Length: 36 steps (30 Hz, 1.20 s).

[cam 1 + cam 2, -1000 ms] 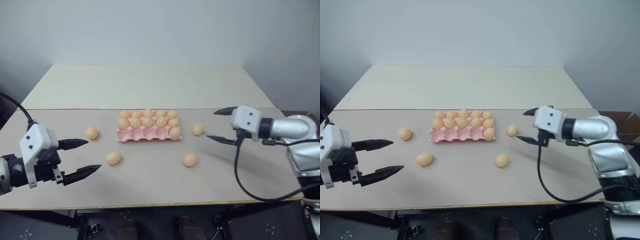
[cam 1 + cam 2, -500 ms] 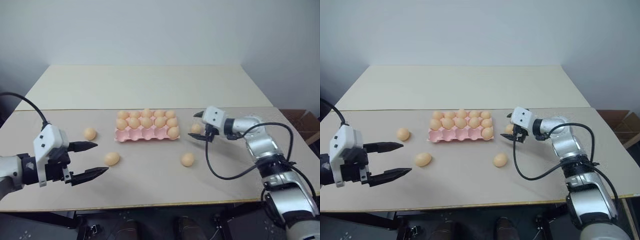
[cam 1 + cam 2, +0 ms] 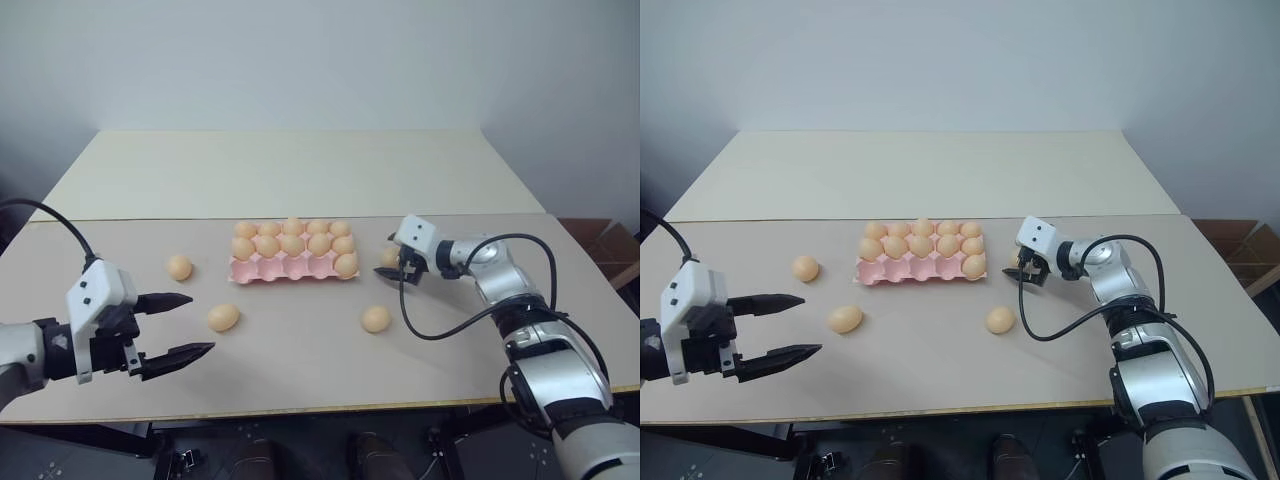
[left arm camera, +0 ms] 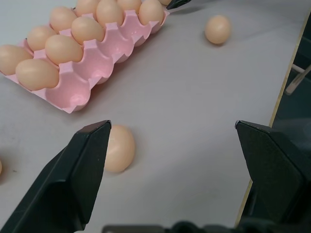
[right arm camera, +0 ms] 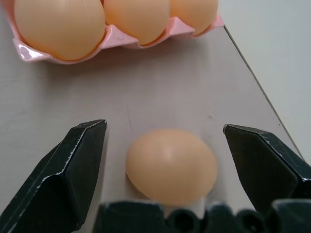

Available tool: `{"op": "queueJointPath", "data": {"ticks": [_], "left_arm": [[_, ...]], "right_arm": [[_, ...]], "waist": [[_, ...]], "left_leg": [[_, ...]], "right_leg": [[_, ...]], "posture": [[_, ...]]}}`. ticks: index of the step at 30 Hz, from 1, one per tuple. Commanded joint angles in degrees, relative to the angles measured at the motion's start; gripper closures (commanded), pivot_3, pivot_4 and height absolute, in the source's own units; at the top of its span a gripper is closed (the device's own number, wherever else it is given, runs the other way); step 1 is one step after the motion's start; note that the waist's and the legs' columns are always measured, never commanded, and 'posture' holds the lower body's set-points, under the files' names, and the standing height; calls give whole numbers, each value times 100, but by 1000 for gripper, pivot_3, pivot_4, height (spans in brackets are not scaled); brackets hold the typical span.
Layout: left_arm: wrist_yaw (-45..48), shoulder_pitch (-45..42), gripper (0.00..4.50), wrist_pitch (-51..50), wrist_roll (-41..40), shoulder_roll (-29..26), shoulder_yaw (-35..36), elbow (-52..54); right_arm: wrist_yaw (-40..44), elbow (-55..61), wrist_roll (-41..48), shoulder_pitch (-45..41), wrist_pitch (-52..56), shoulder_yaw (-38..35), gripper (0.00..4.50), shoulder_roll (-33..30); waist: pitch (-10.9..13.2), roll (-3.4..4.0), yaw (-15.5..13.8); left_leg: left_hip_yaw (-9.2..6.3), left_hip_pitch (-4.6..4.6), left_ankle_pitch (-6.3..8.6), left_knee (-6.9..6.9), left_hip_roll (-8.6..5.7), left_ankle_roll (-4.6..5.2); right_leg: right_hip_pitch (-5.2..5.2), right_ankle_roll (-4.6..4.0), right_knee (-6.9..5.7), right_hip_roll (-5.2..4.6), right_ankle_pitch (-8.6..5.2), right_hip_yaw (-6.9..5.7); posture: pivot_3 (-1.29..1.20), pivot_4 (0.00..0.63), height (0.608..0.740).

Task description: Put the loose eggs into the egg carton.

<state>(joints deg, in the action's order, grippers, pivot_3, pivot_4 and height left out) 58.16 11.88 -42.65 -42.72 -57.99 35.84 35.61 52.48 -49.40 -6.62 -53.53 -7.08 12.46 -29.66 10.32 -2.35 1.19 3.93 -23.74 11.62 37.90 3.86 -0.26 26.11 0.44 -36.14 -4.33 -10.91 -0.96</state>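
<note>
The pink egg carton [image 3: 285,268] lies mid-table with several eggs in its cups; most of its front row is empty. Loose eggs lie on the table: one [image 3: 179,267] left of the carton, one [image 3: 223,317] in front of it on the left, one [image 3: 376,319] in front on the right. Another loose egg [image 5: 171,165] sits just right of the carton, and my right gripper [image 3: 389,257] stands open around it, a finger [image 5: 73,174] on each side. My left gripper [image 3: 201,322] hovers open close to the front-left egg [image 4: 119,148], which lies beside one finger [image 4: 82,165].
The beige table's front edge [image 3: 330,408] runs on the near side of the left gripper. A lighter second table [image 3: 280,170] adjoins behind the carton. A black cable [image 3: 440,330] loops from the right wrist over the table.
My right arm has reached forward and down toward the carton, bringing its open fingers around the egg at the carton's right end. The left gripper has stayed in place, still open.
</note>
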Motion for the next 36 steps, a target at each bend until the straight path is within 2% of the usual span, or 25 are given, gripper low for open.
{"op": "queueJointPath", "data": {"ticks": [1, 12, 15, 18, 19, 23, 26, 32, 36], "left_arm": [[-31, -22, 43, 126, 26, -4, 70, 183], [-37, -19, 43, 217, 108, -16, -26, 136], [-31, -54, 0, 232, 135, -36, -59, 112], [-26, -79, 0, 237, 145, -43, -79, 87], [-21, -83, 0, 237, 150, -48, -83, 80], [-18, -106, 0, 248, 140, -37, -72, 71], [-4, -95, 0, 239, 136, -43, -11, 62], [235, 152, 0, 260, 291, -129, 260, -32], [352, 188, 0, 341, 397, -182, 268, -132]], "right_arm": [[71, -73, 82, -212, 135, -147, 0, 36], [-114, -701, 45, -461, 544, -212, 0, 158], [-82, -699, 73, -442, 552, -259, 637, 173], [-76, -647, 53, -404, 508, -274, 1645, 181], [-76, -623, 51, -391, 498, -278, 1808, 183], [-77, -267, 16, -232, 369, -249, 1814, 112], [-79, 337, 1, -44, 365, -255, 1814, -7], [331, 2809, 650, 465, 1009, -482, 1814, -72], [282, 3552, 696, 552, 1198, -304, 1814, 139]], "waist": [[0, 0, 2], [0, 1, 25], [0, 1, 38], [0, 1, 58], [0, 1, 64], [0, 1, 90], [0, 1, 104], [1, 2, 142], [1, 2, 122]], "left_leg": [[0, 0, 0, 0, 0, 0], [1, 0, 0, -1, 0, 0], [2, 1, 0, -1, 0, 0], [1, 1, 0, -1, 0, 0], [2, 0, 0, -2, 0, 0], [2, 0, 0, -2, 0, 0], [2, 0, 0, -2, 0, 0], [4, 0, 0, -4, 4, 0], [4, 7, 0, -8, 9, 0]], "right_leg": [[0, 0, 0, 0, 0, 0], [0, 0, 1, 0, 1, 1], [0, 1, 0, 0, 2, 2], [1, 1, 0, 0, 2, 3], [0, 1, 1, 0, 2, 3], [0, 1, 1, 0, 2, 3], [1, 3, 0, 0, 3, 4], [7, 5, -3, 3, 3, 7], [6, 3, -6, 8, 2, 4]], "posture": [[0, 150, 740], [0, 150, 740], [0, 150, 740], [0, 150, 740], [0, 150, 740], [0, 150, 740], [0, 150, 740], [0, 150, 740], [0, 150, 740]]}}
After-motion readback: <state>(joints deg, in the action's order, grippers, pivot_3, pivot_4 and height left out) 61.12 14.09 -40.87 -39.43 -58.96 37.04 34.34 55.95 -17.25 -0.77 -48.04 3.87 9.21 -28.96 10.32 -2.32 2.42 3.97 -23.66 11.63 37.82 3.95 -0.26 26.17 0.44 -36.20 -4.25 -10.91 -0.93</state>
